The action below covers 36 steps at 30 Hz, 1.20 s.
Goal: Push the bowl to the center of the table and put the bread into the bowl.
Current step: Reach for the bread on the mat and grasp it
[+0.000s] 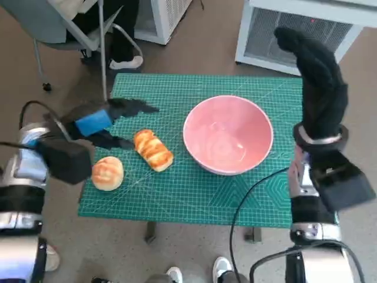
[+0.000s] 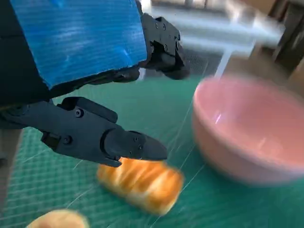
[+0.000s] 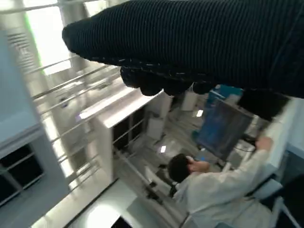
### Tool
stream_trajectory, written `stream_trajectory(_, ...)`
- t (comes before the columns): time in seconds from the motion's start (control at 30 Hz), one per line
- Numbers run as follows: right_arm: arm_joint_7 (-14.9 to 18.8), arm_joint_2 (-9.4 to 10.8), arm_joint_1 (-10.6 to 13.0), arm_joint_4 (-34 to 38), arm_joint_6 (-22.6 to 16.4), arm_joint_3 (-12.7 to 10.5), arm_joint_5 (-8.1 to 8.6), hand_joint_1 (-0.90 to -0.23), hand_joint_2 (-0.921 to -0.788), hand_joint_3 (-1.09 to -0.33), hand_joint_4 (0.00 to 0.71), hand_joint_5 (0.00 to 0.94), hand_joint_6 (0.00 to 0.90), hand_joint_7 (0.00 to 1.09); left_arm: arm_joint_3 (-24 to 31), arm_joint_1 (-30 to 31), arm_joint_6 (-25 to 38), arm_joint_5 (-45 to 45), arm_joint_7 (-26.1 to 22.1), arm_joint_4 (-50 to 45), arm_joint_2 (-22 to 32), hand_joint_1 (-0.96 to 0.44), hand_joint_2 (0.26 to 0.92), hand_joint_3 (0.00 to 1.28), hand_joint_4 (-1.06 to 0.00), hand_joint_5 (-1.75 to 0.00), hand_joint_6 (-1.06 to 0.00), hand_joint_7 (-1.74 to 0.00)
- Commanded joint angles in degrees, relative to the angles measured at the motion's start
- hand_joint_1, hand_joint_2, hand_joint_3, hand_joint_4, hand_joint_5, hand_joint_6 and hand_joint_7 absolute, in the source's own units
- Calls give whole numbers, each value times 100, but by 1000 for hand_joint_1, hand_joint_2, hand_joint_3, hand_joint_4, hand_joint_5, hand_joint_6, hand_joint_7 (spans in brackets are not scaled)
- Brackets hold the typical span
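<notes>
A pink bowl (image 1: 228,134) stands right of the middle of the green mat (image 1: 247,194), empty; it also shows in the left wrist view (image 2: 251,133). A striped bread loaf (image 1: 153,150) lies left of it, seen close as the loaf (image 2: 142,185). A round bun (image 1: 108,173) sits near the mat's front left corner, and the bun (image 2: 57,219) peeks in at the wrist picture's edge. My left hand (image 1: 103,125) hovers beside the loaf, fingers (image 2: 114,140) spread above it, holding nothing. My right hand (image 1: 318,82) is raised high by the mat's right edge, fingers extended, empty.
A chair (image 1: 82,29) and a person's legs stand beyond the far left corner. White cabinets (image 1: 294,29) sit behind the table. Feet (image 1: 221,268) show at the front edge. A seated person (image 3: 213,185) appears in the right wrist view.
</notes>
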Motion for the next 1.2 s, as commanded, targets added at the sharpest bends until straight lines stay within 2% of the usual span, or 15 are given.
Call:
stream_trajectory(0.03,143,-91,299,-340,181,91,50,-572,-921,-774,268,12,93,492,-398,-383,8,556,213,342,-47,-367,796,0,-418,0,-465,-175)
stream_trajectory(0.3,147,-159,402,-486,249,105,-2,-569,-921,-768,250,1,72,500,-994,-834,184,1235,406,785,-360,-352,761,0,-376,0,-466,-98)
stream_trajectory(0.53,65,-195,492,-618,323,70,-77,-568,-921,-768,244,0,62,507,-1407,-1110,593,1563,216,1107,-696,-300,751,0,-341,0,-457,-63)
stream_trajectory(0.7,18,-211,563,-727,385,48,-109,-566,-921,-769,243,0,57,514,-1550,-1185,872,1606,71,1323,-894,-184,749,0,-333,-1,-456,-46)
stream_trajectory(0.8,-20,-218,622,-818,422,38,-138,-565,-921,-769,243,0,53,516,-1672,-1172,996,1726,229,1435,-1013,-140,750,1,-342,-5,-463,-44)
stream_trajectory(0.97,-64,-203,692,-912,465,43,-165,-563,-921,-769,243,0,45,520,-1922,-1057,836,2031,867,1567,-1108,-86,792,19,-428,-31,-556,-76)
stream_trajectory(1.1,-80,-194,722,-936,469,42,-173,-563,-921,-769,243,0,41,522,-2095,-1013,635,2220,1298,1693,-1123,-70,835,23,-577,-48,-680,-113)
stream_trajectory(1.13,-84,-192,729,-942,469,43,-174,-563,-921,-769,243,0,40,523,-2130,-1010,603,2251,1368,1728,-1128,-174,866,62,-670,-75,-656,-536)
stream_trajectory(1.17,-89,-192,735,-943,463,41,-180,-563,-921,-768,243,0,40,524,-2160,-1013,592,2270,1411,1769,-1134,-240,886,95,-729,-92,-631,-819)
stream_trajectory(1.2,-95,-190,741,-948,460,41,-185,-563,-921,-768,243,0,39,524,-2184,-1018,580,2283,1444,1802,-1137,-192,893,98,-703,-302,-630,-909)
